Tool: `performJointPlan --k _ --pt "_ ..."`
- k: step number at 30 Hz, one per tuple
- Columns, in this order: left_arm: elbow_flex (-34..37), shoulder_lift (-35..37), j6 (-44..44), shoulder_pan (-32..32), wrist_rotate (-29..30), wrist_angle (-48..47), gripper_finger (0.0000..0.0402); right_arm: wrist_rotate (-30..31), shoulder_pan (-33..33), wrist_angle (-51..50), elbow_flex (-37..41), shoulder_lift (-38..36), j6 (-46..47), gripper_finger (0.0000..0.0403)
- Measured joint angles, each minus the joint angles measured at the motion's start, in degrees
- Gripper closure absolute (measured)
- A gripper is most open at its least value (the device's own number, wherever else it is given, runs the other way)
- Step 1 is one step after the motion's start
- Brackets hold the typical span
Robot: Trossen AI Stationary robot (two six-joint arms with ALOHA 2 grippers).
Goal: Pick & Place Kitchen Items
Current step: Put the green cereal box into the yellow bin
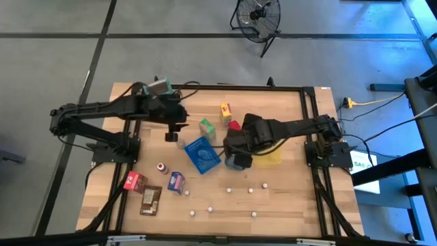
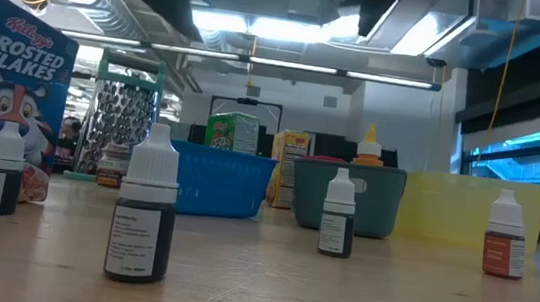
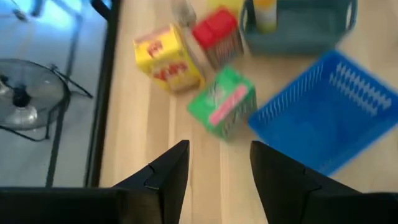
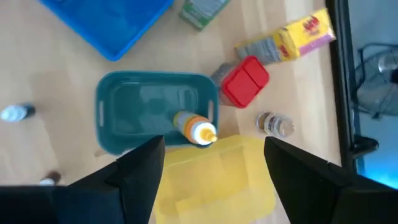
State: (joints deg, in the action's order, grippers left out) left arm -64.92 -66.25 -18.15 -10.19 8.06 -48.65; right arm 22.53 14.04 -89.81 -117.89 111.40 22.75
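Left gripper open over green box — right gripper open above teal tray

Industrial lab: exposed ceiling ducts, concrete floor, fan.

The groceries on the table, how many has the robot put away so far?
Done: one yellow-capped bottle stands in the teal tray. In hand: nothing; the right gripper hangs open over that tray, and the left gripper is open near the green box. Left: the yellow box, red box and small dropper bottles lie loose.
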Motion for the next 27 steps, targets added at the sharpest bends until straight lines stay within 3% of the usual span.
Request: performJointPlan --k 4,8,11,16,20,27 --pt "-2.0 -3.7 -11.9 -1.6 -1.0 -5.5 0.0235 -0.2 0.5 0.7 0.0 0.5 2.5 0.0125" --pt "-2.0 -5.8 -27.5 -3.0 -6.9 -5.7 0.0236 0.0 2.0 -0.3 0.0 0.4 7.7 0.0125" --pt "-2.1 -7.0 -34.5 -4.0 -9.5 -4.2 0.0236 0.0 4.3 -0.2 0.0 0.4 10.3 0.0125" --pt "-2.1 -9.0 -33.5 -5.9 -10.0 2.2 0.0235 2.8 9.0 -0.2 1.5 0.4 16.7 0.0125" --pt "-2.1 -11.2 -30.5 -7.3 -13.9 4.6 0.0233 6.7 12.3 -0.2 1.5 0.4 19.8 0.0125" --pt "-2.1 -13.1 -25.8 -10.1 -14.9 7.8 0.0198 11.9 13.9 -0.2 1.5 0.4 20.3 0.0126"
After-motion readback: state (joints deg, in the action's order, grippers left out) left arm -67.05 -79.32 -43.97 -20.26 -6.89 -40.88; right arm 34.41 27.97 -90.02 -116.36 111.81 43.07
